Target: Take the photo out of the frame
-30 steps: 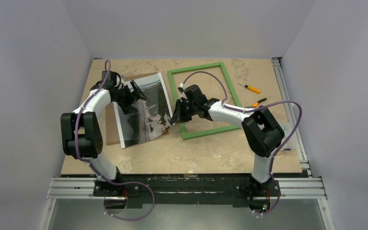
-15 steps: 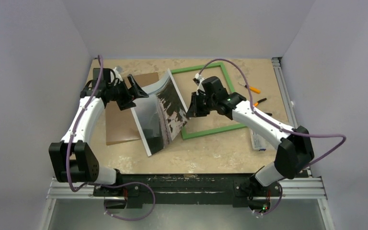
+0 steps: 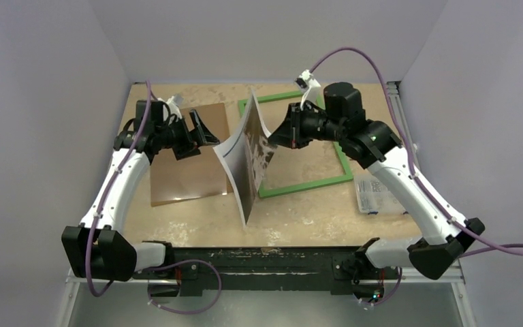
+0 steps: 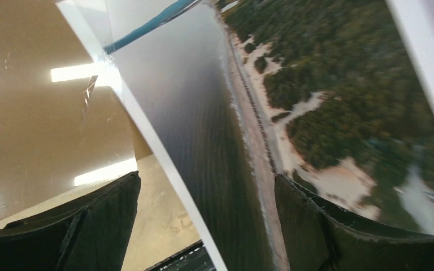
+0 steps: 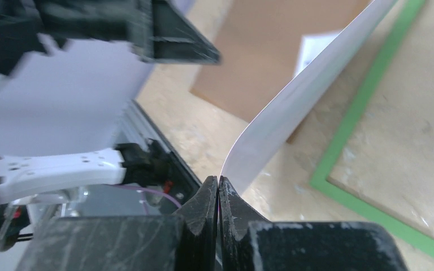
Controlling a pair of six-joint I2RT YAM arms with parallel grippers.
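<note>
The photo (image 3: 248, 160), a grey and dark landscape print with a white margin, stands curled on its lower edge in mid-table. My right gripper (image 3: 284, 133) is shut on its raised right edge; the right wrist view shows the jaws pinched (image 5: 218, 189) on the photo's white back (image 5: 294, 107). The green frame (image 3: 306, 182) lies flat behind and right of the photo, with nothing inside it. My left gripper (image 3: 208, 133) is open just left of the photo. In the left wrist view the print (image 4: 294, 101) fills the space beyond the open gripper (image 4: 206, 226).
A brown fibreboard backing (image 3: 184, 163) lies flat on the table under my left gripper, also showing in the right wrist view (image 5: 271, 56). A small clear plastic box (image 3: 378, 194) sits at the right edge. Metal rails (image 3: 398, 102) run along the right side.
My right gripper has risen and moved back-right with the photo's edge, raising the print from lying on the backing to standing upright. My left gripper has risen and stays open.
</note>
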